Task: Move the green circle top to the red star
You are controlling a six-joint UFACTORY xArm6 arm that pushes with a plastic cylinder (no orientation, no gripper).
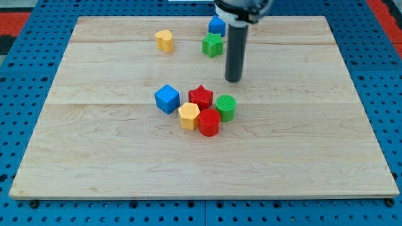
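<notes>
The green circle (225,107) is a short green cylinder near the board's middle. It sits just to the right of the red star (200,97) and slightly lower, close to it or touching. My tip (233,80) is the lower end of the dark rod. It stands above the green circle in the view, a little to its right, with a small gap between them. It is up and to the right of the red star.
A red cylinder (209,122), a yellow hexagon (188,115) and a blue cube (167,98) cluster around the star. A green star (212,45), a blue block (217,26) and a yellow block (164,40) lie near the board's top. The wooden board (94,163) sits on a blue surface.
</notes>
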